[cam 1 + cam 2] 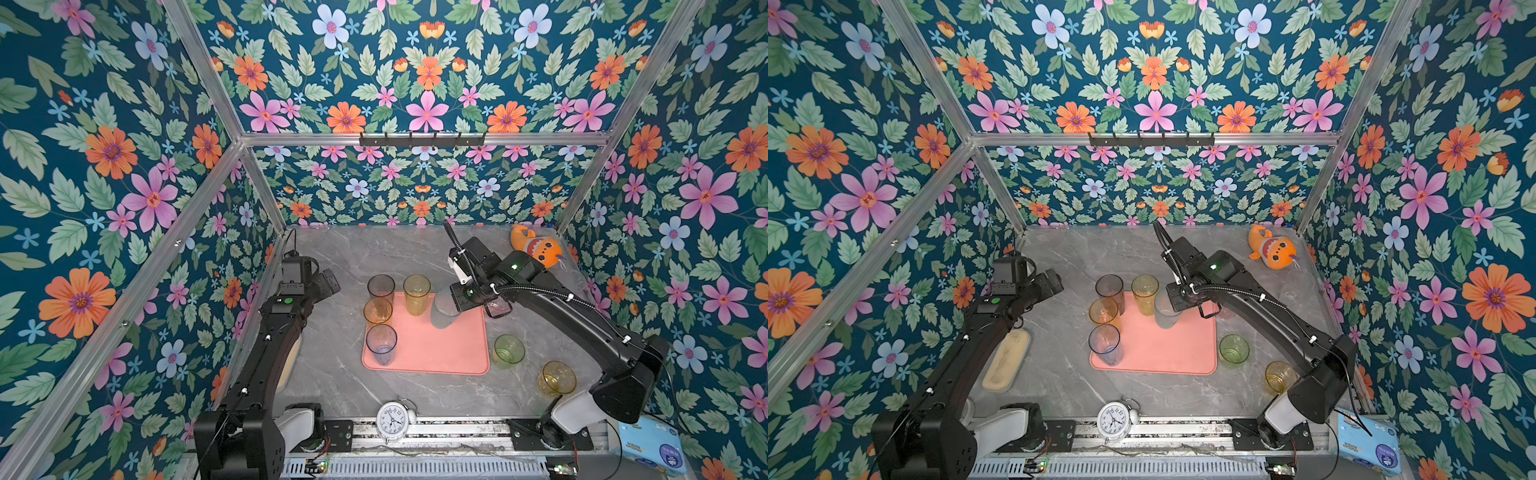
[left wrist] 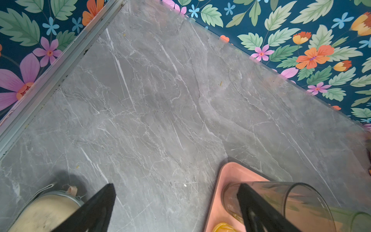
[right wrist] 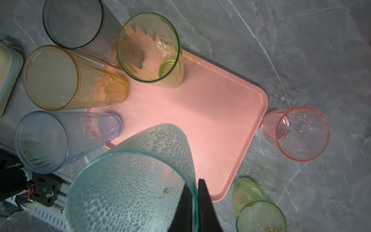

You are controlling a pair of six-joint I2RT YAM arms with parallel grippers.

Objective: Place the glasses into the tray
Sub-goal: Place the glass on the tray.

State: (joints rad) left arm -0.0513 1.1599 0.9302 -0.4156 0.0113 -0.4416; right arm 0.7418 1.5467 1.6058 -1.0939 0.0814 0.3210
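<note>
The salmon-pink tray [image 1: 436, 349] lies mid-table. Grey [image 1: 380, 286], amber [image 1: 378, 311] and blue [image 1: 381, 343] glasses stand along its left edge, and a yellow-green one [image 1: 417, 293] at its far edge. My right gripper [image 3: 193, 182] is shut on the rim of a textured teal glass [image 3: 140, 180], one finger inside and one outside, holding it tilted over the tray's far right part [image 1: 444, 311]. On the table right of the tray stand pink [image 3: 301, 133], green [image 1: 508, 351] and yellow [image 1: 556, 377] short glasses. My left gripper [image 2: 176, 185] hangs open over bare table left of the tray, holding nothing.
A white alarm clock [image 1: 392, 419] stands at the front edge. An orange plush toy [image 1: 536, 249] lies in the far right corner. A beige oblong container [image 1: 1007, 361] sits under the left arm, and a blue tissue pack [image 1: 650, 446] lies at the front right.
</note>
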